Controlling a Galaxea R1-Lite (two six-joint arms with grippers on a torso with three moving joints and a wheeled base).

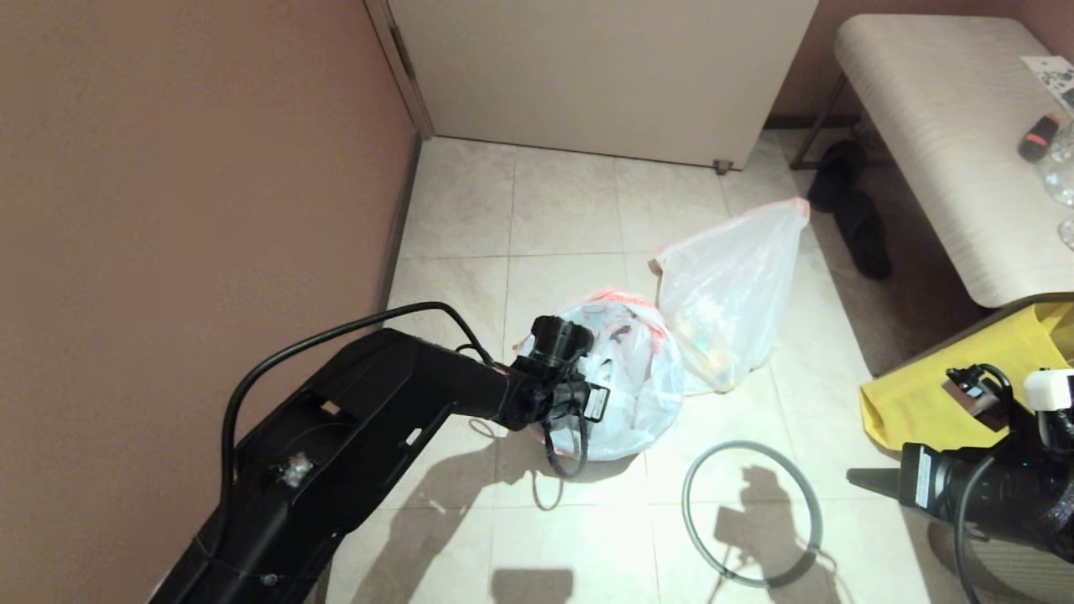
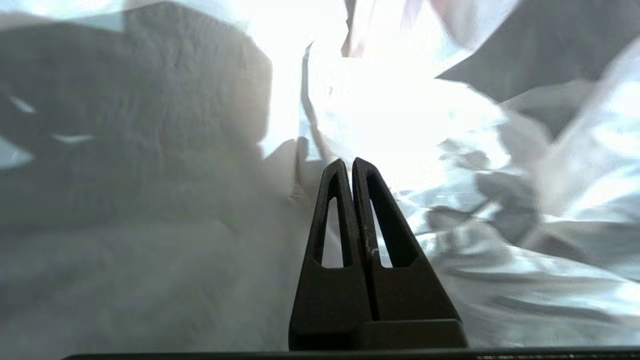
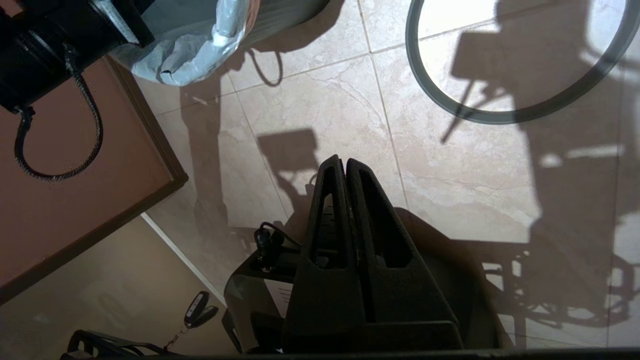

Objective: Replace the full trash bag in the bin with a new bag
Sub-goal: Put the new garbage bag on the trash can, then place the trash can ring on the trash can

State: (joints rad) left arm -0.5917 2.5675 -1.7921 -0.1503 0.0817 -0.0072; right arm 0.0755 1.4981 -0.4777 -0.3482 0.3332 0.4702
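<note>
The new bag (image 1: 642, 394), thin white plastic with red print near its top, is draped over the bin on the floor and covers it almost fully. A strip of the bin's dark wall (image 3: 287, 15) shows beside the bag (image 3: 190, 50). My left arm reaches down into the bag's mouth; the left gripper (image 2: 346, 161) is shut, with crumpled plastic all around it. The full trash bag (image 1: 730, 294) lies on the tiles just right of the bin, rubbish showing through. The grey hoop rim (image 1: 685, 503) lies flat on the floor. My right gripper (image 3: 344, 161) hangs shut and empty at the lower right.
A brown wall (image 1: 193, 168) runs along the left and a pale door (image 1: 604, 75) closes the back. A bench (image 1: 948, 126) stands at the right with black shoes (image 1: 860, 226) beneath it. A yellow bag (image 1: 931, 394) lies by my right arm.
</note>
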